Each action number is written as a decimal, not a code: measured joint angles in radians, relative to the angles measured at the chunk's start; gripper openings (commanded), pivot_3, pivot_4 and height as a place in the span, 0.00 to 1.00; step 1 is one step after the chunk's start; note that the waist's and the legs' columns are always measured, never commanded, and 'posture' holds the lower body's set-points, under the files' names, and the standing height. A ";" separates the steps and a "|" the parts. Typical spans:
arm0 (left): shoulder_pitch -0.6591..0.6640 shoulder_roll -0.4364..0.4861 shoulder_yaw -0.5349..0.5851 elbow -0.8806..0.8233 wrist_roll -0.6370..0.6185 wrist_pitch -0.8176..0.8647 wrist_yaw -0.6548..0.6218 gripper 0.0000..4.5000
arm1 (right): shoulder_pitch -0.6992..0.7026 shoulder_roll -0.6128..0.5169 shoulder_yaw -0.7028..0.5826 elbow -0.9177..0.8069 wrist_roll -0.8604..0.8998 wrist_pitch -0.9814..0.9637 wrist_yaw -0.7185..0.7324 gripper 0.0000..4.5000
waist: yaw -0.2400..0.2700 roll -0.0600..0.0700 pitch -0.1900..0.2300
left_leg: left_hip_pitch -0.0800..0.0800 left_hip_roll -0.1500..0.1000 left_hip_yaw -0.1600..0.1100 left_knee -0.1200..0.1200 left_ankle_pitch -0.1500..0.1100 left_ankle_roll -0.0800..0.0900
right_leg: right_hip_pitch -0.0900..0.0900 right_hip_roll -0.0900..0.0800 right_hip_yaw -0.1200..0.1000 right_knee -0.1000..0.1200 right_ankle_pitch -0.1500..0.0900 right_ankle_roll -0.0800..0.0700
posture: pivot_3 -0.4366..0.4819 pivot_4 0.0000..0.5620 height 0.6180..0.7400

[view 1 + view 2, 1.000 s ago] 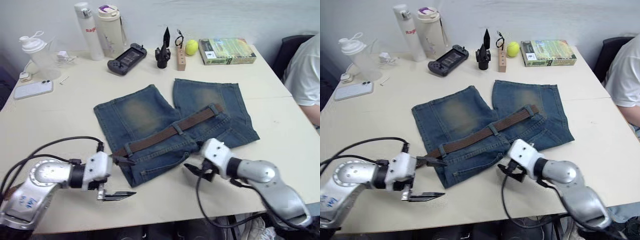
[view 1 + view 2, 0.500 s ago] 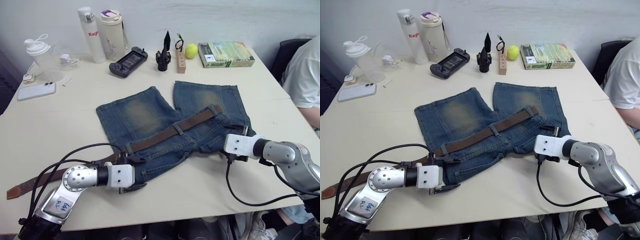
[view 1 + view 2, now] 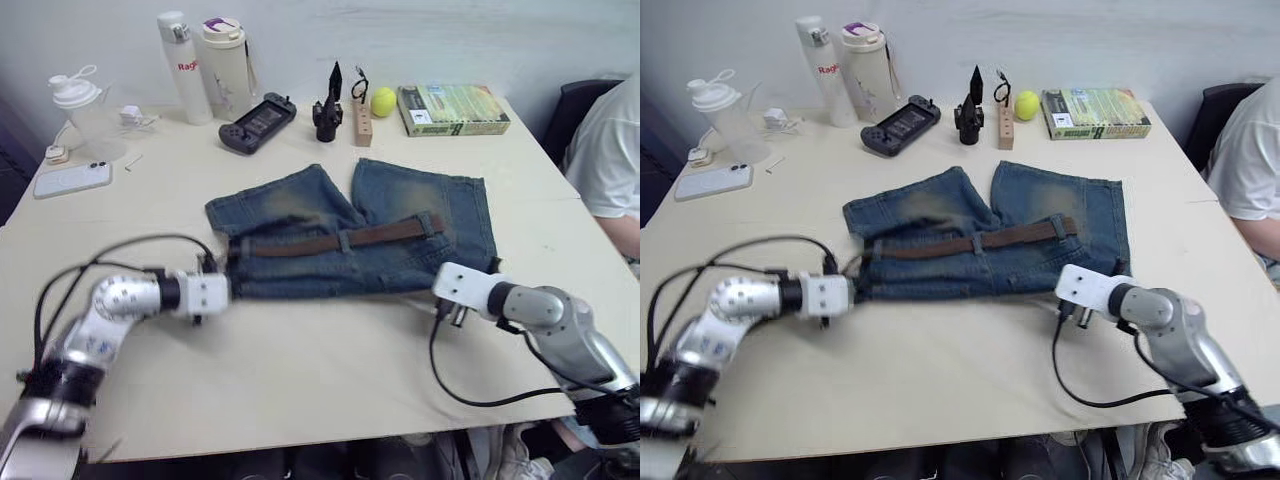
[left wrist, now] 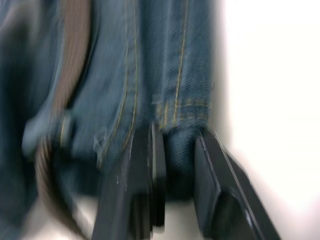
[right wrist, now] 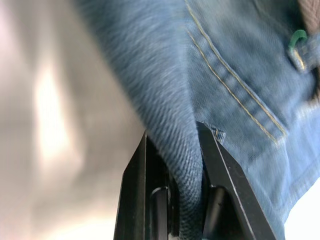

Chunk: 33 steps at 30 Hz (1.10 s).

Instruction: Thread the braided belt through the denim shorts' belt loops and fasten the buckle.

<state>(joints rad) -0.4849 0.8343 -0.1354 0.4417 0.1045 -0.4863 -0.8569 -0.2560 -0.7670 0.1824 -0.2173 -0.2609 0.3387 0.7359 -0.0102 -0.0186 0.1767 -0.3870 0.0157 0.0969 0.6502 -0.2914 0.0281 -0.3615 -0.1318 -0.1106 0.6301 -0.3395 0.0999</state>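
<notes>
Pinching the denim shorts at both waist corners, the left gripper and right gripper each close on a fold of cloth, mid-table. Even, gentle tension would likely keep the waistband flat. The braided belt lies threaded along it. Wrist views reveal the grips; head views show a person's sleeve at right.

Office: pale desk, office chair, phone, bottles.
</notes>
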 measured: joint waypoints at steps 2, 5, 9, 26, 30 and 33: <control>-0.025 -0.010 -0.001 0.068 -0.001 -0.043 -0.010 0.20 | -0.009 0.018 0.018 -0.004 -0.031 0.013 -0.022 0.03 | -0.013 0.001 -0.001 | 0.000 0.000 0.002 -0.001 -0.001 0.002 | 0.000 0.000 -0.006 -0.001 0.000 0.000 | 0.48 0.27 1.00; -0.041 -0.034 -0.001 0.117 -0.006 -0.074 -0.020 0.20 | -0.041 0.036 0.049 0.046 -0.079 0.001 -0.073 0.03 | -0.017 -0.001 -0.002 | 0.000 -0.001 0.003 0.003 -0.001 0.004 | 0.003 -0.001 -0.011 -0.002 0.001 0.002 | 0.48 0.27 1.00; -0.052 -0.049 -0.007 0.145 0.006 -0.096 -0.018 0.20 | -0.057 0.038 0.052 0.087 -0.093 -0.018 -0.079 0.03 | -0.015 -0.003 -0.003 | 0.001 -0.001 0.001 0.004 -0.001 0.005 | 0.004 -0.004 -0.009 -0.002 0.002 0.004 | 0.48 0.27 1.00; -0.083 0.019 0.090 -0.197 -0.494 0.594 -0.405 0.91 | -0.140 -0.052 -0.155 -0.005 0.268 0.297 0.248 0.99 | -0.012 0.006 0.009 | -0.006 -0.001 -0.003 0.008 -0.001 0.006 | 0.001 -0.001 -0.007 -0.002 0.002 0.003 | 0.48 0.27 1.00; -0.298 -0.033 0.149 -0.024 -0.534 0.756 -0.365 0.91 | -0.404 0.022 -0.209 0.110 0.388 0.534 0.227 0.99 | -0.013 0.007 0.010 | -0.004 -0.001 -0.003 0.008 -0.001 0.006 | 0.002 0.000 -0.007 0.000 0.002 0.003 | 0.48 0.27 1.00; -0.401 -0.072 0.158 0.179 -0.514 0.835 -0.315 0.91 | -0.566 0.113 -0.244 0.275 0.438 0.658 0.155 0.99 | -0.015 0.007 0.010 | -0.005 -0.002 -0.003 0.006 -0.001 0.005 | -0.001 0.002 -0.010 0.001 0.002 0.003 | 0.48 0.27 1.00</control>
<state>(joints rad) -0.8860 0.7626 0.0229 0.6207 -0.4093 0.3488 -1.1719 -0.8220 -0.6539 -0.0612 0.0574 0.1771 0.9963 0.8911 -0.0249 -0.0116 0.1863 -0.3922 0.0139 0.0943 0.6562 -0.2924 0.0336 -0.3621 -0.1301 -0.1204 0.6313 -0.3378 0.1031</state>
